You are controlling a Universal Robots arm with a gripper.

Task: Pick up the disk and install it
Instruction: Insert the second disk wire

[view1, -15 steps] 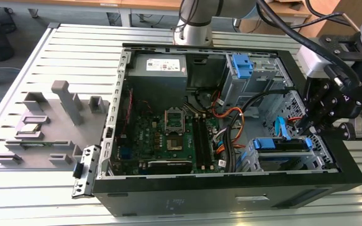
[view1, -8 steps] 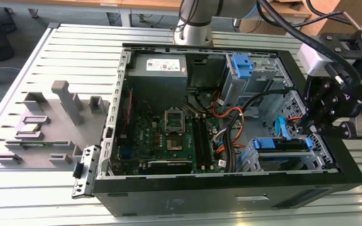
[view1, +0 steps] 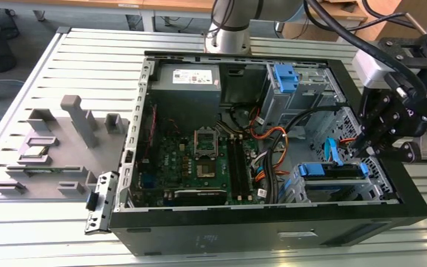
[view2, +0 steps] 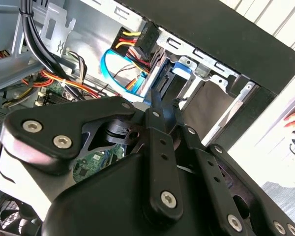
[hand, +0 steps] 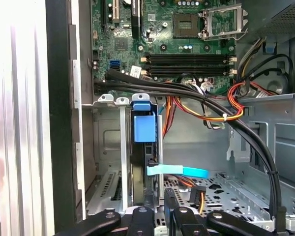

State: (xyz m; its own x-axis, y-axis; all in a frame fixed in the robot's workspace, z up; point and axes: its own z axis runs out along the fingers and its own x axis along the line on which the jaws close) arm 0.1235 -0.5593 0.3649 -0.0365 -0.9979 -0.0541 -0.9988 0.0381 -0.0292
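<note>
Exterior view: an open computer case (view1: 273, 233) lies on a slatted metal table (view1: 87, 61), with the motherboard (view1: 198, 156) exposed in its middle, the power supply (view1: 187, 78) at the far edge of the case and an empty blue bracket (view1: 286, 77) in the bay at the far corner towards the exterior view's right. The black gripper (view1: 369, 150) hangs over the case's edge on the exterior view's right, its tips just above the disk (view1: 332, 171), which sits in its blue caddy in the drive cage at the near corner on that side; a light-blue data cable (view1: 330, 151) curves up beside it. A grey fixture block (view1: 50, 150) stands on the table beyond the case's edge on the exterior view's left. Second wrist view: the gripper (view2: 163, 101) reaches down with its fingers (view2: 160, 105) drawn narrow, tips close together at the blue caddy edge of the disk (view2: 183, 69) seated in the metal cage; whether they actually pinch it cannot be told. First wrist view: the disk (hand: 143, 129) stands edge-on in the cage, blue caddy tab uppermost, between metal cage walls, with a bundle of black cables (hand: 187, 91) crossing above it and the light-blue data cable (hand: 179, 170) just beside it.
</note>
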